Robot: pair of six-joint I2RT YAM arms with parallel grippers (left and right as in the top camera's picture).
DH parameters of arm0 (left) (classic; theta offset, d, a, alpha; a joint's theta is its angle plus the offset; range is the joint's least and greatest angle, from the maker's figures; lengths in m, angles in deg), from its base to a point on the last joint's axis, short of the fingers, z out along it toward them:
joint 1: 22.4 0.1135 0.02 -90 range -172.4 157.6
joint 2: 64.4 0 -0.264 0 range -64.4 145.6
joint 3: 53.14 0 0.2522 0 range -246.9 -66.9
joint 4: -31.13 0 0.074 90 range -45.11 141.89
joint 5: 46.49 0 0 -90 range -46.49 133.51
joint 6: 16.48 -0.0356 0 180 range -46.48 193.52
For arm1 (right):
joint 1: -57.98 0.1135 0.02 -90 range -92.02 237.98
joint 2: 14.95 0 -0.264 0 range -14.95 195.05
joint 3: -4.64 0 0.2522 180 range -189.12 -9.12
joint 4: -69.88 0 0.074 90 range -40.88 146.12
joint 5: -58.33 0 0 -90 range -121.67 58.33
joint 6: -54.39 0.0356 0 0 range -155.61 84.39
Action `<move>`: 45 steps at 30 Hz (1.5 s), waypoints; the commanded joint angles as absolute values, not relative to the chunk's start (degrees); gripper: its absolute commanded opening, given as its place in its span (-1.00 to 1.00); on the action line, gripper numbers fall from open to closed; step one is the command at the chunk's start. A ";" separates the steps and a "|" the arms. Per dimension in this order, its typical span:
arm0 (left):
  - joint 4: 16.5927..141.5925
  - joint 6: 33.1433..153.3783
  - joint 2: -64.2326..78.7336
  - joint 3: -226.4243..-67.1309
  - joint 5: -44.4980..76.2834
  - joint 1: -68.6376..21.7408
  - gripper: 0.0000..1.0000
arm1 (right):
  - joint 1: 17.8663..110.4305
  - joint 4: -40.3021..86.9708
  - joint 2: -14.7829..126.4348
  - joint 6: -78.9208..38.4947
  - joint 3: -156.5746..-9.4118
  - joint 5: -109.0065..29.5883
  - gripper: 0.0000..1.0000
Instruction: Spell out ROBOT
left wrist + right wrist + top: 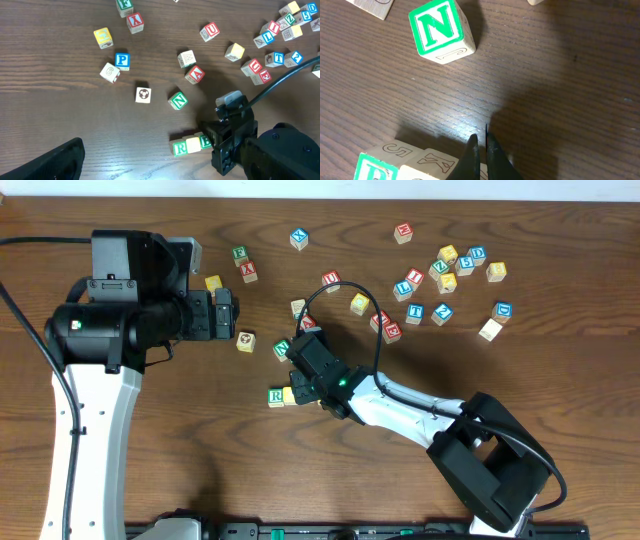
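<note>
A short row of blocks lies at mid-table: a green R block (276,396) (179,148), a pale glaring block (192,144) whose letter I cannot read, a green B block (205,141), and a yellow block. My right gripper (300,380) (481,142) is shut with nothing between its fingers. Its tips sit by the row's middle, over the B block. The R block's corner (372,170) shows at the bottom left of the right wrist view. A green N block (441,30) (178,100) lies just behind the row. My left gripper (228,315) is open and empty, hovering back left of the row.
Loose letter blocks lie scattered: a soccer-ball block (143,94), a blue P (121,60), a red A (195,74), a red U (210,32) and a blue T (276,58). A cluster (450,270) lies at the back right. The right arm's black cable (350,288) loops above the blocks.
</note>
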State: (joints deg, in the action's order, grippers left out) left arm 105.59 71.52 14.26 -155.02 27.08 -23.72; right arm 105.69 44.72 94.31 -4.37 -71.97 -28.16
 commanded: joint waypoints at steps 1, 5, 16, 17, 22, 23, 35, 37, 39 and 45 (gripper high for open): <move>105.75 70.54 14.26 -156.02 26.60 -23.55 0.96 | 106.08 44.09 94.46 -2.95 -72.99 -28.16 -0.98; 105.75 70.54 14.26 -156.02 26.60 -23.55 0.95 | 106.08 43.89 94.46 -2.88 -72.99 -27.96 -0.98; 105.75 70.54 14.26 -156.02 26.60 -23.55 0.95 | 106.06 43.96 94.46 -2.90 -72.99 -23.31 -0.98; 105.75 70.54 14.26 -156.02 26.60 -23.55 0.96 | 105.97 43.93 94.46 -2.92 -72.99 -22.41 -0.98; 105.75 70.54 14.26 -156.02 26.60 -23.55 0.96 | 104.68 43.93 94.46 -3.84 -72.99 -17.78 -0.98; 105.75 70.54 14.26 -156.02 26.60 -23.55 0.96 | 104.27 43.98 94.46 -4.43 -72.99 -17.64 -0.98; 105.75 70.54 14.26 -156.02 26.60 -23.55 0.96 | 99.00 34.54 94.33 0.07 -72.99 -17.84 -0.98; 105.75 70.54 14.26 -156.02 26.60 -23.55 0.95 | 99.20 32.04 94.06 1.51 -72.99 -19.68 -0.98; 105.75 70.54 14.26 -156.02 26.60 -23.55 0.96 | 99.70 30.43 93.63 2.80 -72.99 -20.77 -0.98; 105.75 70.54 14.26 -156.02 26.60 -23.55 0.96 | 101.97 28.44 89.67 5.23 -72.99 -20.88 -0.98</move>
State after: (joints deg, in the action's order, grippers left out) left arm 105.59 71.55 14.26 -155.02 27.08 -23.72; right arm 100.66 29.62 93.30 1.97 -72.32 -20.29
